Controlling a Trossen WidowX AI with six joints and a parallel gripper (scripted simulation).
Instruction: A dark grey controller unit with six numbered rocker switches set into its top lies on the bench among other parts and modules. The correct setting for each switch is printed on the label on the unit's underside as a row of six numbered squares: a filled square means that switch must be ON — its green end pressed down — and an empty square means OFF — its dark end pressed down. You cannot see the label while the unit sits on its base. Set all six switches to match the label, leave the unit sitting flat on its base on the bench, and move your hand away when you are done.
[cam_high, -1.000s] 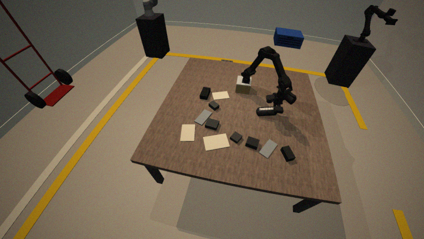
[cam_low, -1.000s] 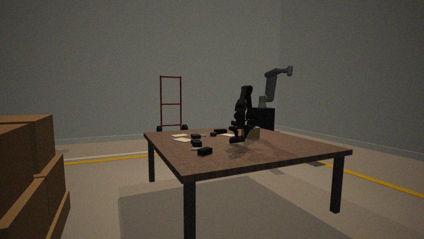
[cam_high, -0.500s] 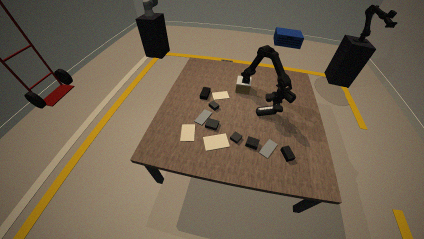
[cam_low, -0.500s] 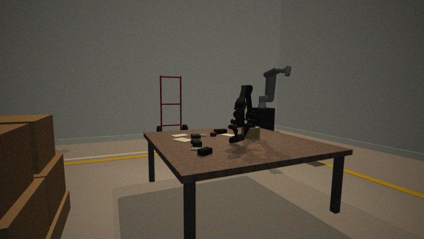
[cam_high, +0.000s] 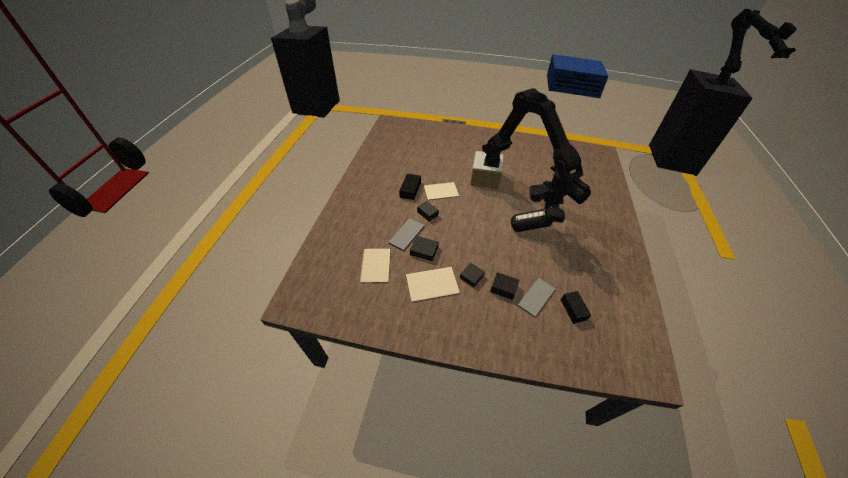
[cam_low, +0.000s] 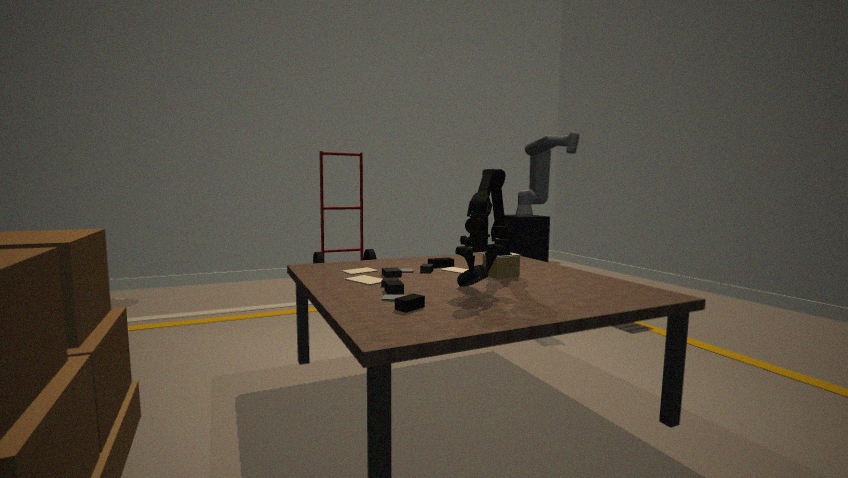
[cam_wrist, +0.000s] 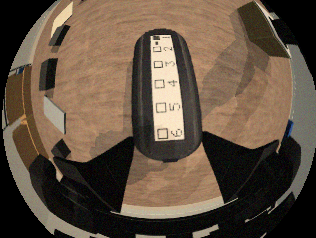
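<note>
"Where is the claw (cam_high: 553, 215) (cam_low: 475, 271) (cam_wrist: 167, 138)?"

"Low over the tabletop (cam_high: 332, 296) (cam_low: 564, 302) (cam_wrist: 100, 30), its fingers fairly wide, gripping the sides of the controller unit (cam_high: 525, 223) (cam_low: 472, 277) (cam_wrist: 143, 90) near one end."

"What does the unit look like?"

"Long, dark grey, round-ended. It is upside down and looks slightly tilted, apparently raised above the wood. A cream label (cam_high: 529, 216) (cam_wrist: 168, 90) runs along its upturned base: square one filled, squares two to six outlined. A small dark mark sits between squares one and two."

"How far along is the task?"

"The label is readable; I judge that switch one should be ON and the others OFF. The switches are hidden, so their settings are unknown. Left to do: turn the unit onto its base, check or set the switches, and move the claw away."
</note>
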